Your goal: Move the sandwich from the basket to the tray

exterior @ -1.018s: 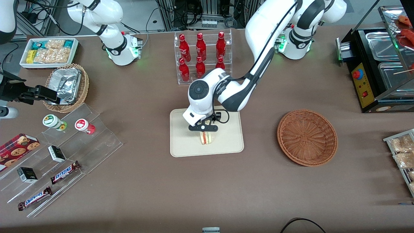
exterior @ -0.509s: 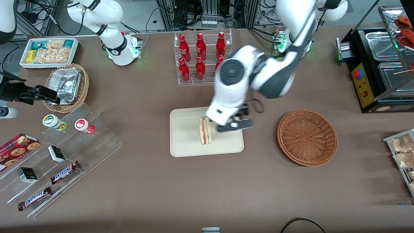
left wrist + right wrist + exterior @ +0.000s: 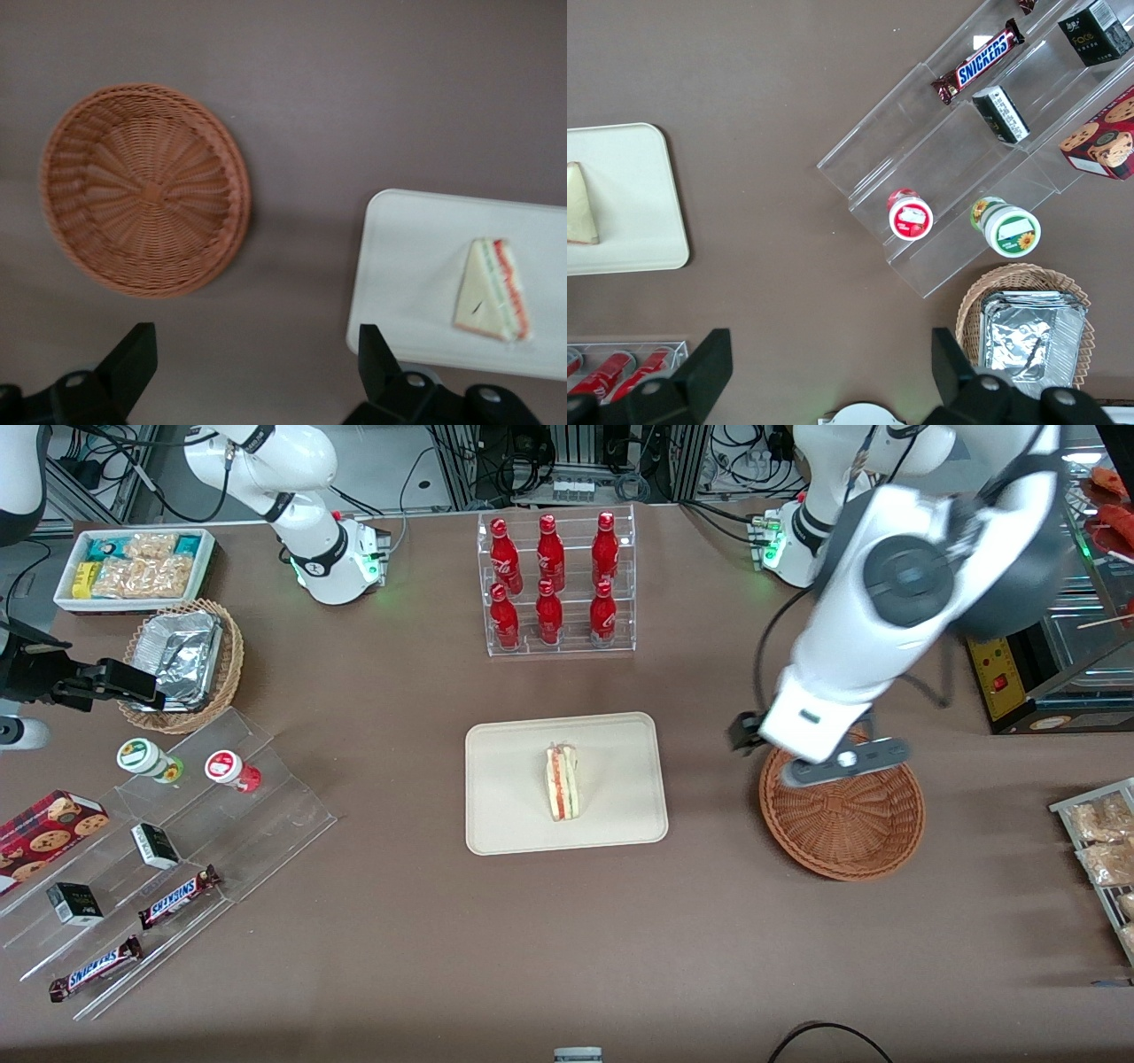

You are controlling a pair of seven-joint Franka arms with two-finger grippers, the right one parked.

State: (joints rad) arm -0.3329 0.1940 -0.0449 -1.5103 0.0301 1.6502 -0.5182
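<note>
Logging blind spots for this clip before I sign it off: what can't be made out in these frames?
- Basket: in the front view the arm and its pincer, open and empty above it, hide part of the rim.
- Sandwich: the right wrist view cuts it at the edge, along with the tray.
- Pincer: the left wrist view cuts off all but the fingers.
- Small black boxes: print too small to read, front view.

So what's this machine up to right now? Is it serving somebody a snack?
Pretty much. The job is moving a sandwich from the round wicker basket to the beige tray. The sandwich now lies on the tray with nothing touching it, and the basket is empty. The working arm's gripper hangs above the basket's rim, its fingers spread open and holding nothing. The move looks done.
</note>
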